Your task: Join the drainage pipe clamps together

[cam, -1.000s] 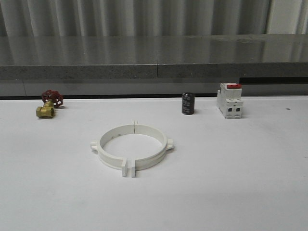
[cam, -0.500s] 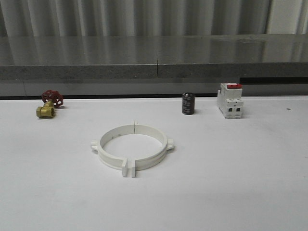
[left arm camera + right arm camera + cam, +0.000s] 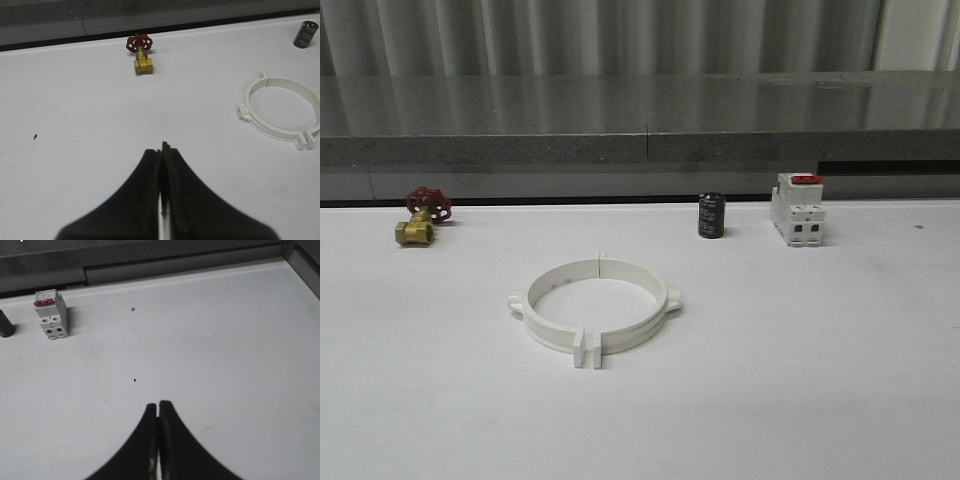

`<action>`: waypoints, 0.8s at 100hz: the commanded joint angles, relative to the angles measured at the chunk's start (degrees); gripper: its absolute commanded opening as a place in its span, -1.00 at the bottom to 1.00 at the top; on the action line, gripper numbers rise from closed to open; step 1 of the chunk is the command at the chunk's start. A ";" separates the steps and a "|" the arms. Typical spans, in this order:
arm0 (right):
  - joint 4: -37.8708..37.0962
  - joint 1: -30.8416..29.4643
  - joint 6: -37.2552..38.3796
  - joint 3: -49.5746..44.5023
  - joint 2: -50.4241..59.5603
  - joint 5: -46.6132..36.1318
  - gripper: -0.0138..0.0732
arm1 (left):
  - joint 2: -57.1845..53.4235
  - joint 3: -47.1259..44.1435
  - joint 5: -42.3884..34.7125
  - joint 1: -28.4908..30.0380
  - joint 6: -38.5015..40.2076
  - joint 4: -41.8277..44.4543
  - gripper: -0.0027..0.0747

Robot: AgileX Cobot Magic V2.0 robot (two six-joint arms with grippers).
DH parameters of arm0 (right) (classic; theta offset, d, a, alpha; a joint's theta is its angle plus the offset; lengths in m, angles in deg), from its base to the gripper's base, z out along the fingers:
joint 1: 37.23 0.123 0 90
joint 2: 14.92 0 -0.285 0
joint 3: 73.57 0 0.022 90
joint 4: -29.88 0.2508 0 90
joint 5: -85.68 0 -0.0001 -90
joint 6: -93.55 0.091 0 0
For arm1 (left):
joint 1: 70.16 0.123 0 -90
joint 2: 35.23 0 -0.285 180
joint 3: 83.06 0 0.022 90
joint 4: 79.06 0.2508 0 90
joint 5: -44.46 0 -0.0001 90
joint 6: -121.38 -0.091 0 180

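Two white drainage pipe clamps lie flat in the middle of the white table, their flanged end tabs meeting so that they form a ring. The left half [image 3: 542,310] and the right half [image 3: 642,310] each carry a small side lug. The ring [image 3: 260,117] also appears in the left wrist view, off to one side of my left gripper [image 3: 161,148], which is shut on nothing over bare table. My right gripper [image 3: 158,404] is shut and holds nothing, over bare table far from the ring.
A brass valve with a red handwheel [image 3: 421,217] sits at the back left. A black cylinder [image 3: 711,215] and a white boxy switch with a red top [image 3: 797,209] stand at the back right. A grey ledge [image 3: 640,140] runs behind the table.
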 commanded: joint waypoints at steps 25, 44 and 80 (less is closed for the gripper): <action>15.72 -0.42 -25.07 -10.83 13.14 -20.26 -0.84 | 0.21 1.49 -3.08 -0.39 0.19 -1.69 -0.99; 19.05 -2.80 -25.21 -19.20 20.51 -25.60 -0.84 | 0.21 1.49 -3.08 -0.39 0.19 -1.69 -0.99; 20.17 -8.40 -20.28 -30.37 29.91 -31.70 -0.84 | 0.21 1.49 -3.08 -0.39 0.19 -1.69 -0.99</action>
